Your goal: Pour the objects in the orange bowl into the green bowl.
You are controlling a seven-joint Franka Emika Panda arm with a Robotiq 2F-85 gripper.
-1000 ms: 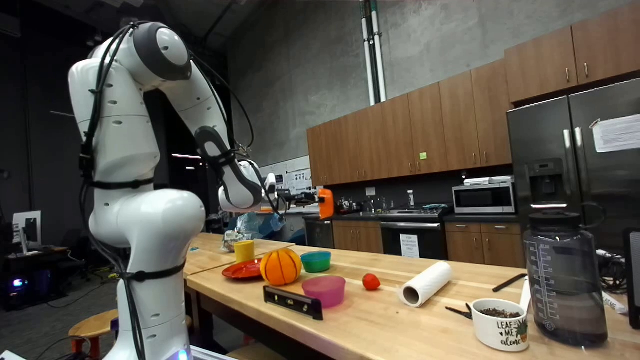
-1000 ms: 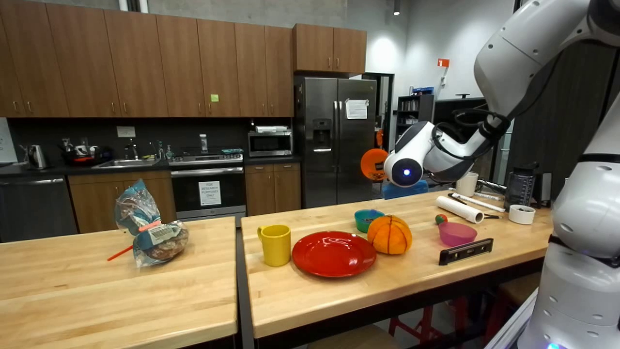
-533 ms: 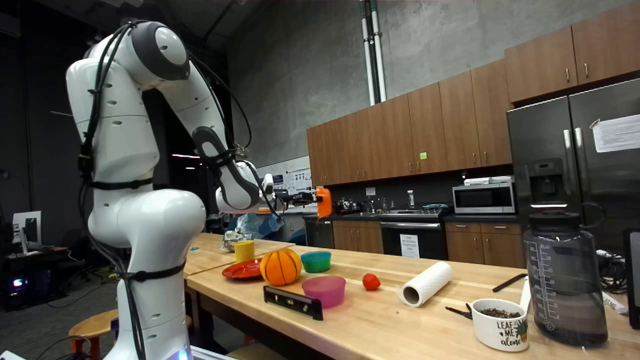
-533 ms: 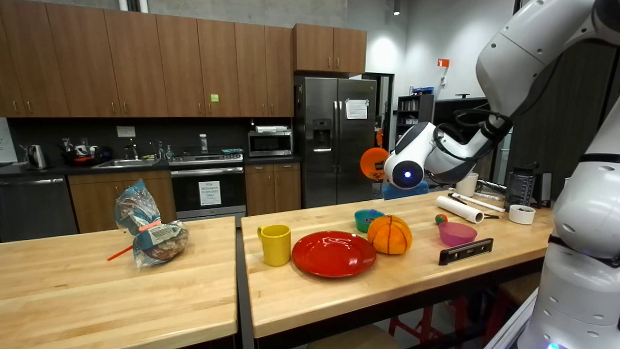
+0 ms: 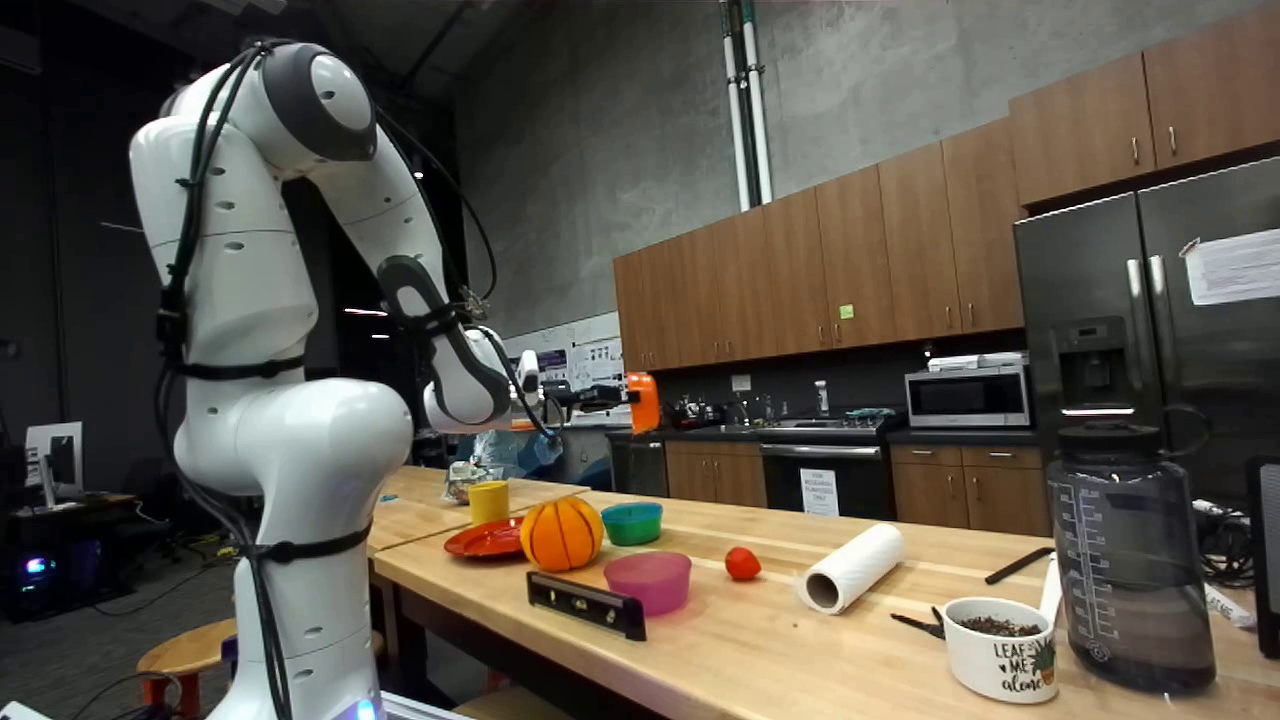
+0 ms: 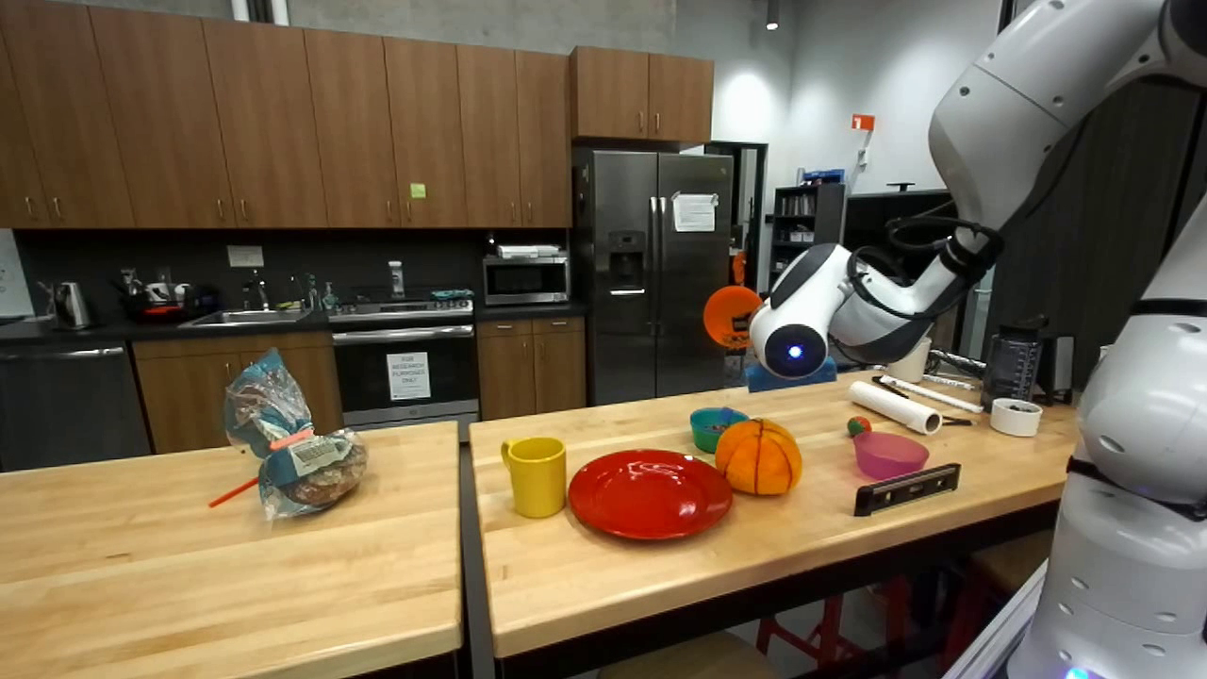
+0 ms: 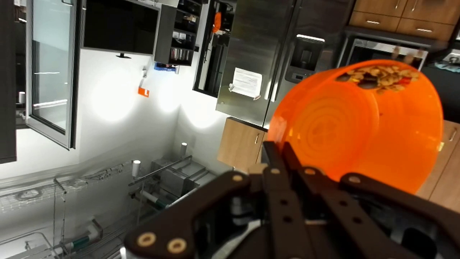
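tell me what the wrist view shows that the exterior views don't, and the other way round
Only the wrist view: small bits inside the orange bowl.
Only the exterior views: the green bowl, pink bowl, red plate and yellow mug, all on the wooden table.
Shared: the orange bowl itself and the refrigerator with paper on its door.

I record my claw (image 5: 632, 397) clamped on the orange bowl (image 5: 647, 404), which is on its side and clear of the worktop (image 5: 760, 650). On the worktop the green bowl (image 5: 632, 525) stands upright; just beside it sits an orange ball (image 5: 562, 535) with dark lines, next to a red plate (image 5: 484, 540). A black level (image 5: 586, 605) rests near the upright pink bowl (image 5: 652, 584). I note a white cup (image 5: 985, 668) marked "LEAF ME alone" with dark, loose contents (image 5: 998, 627).
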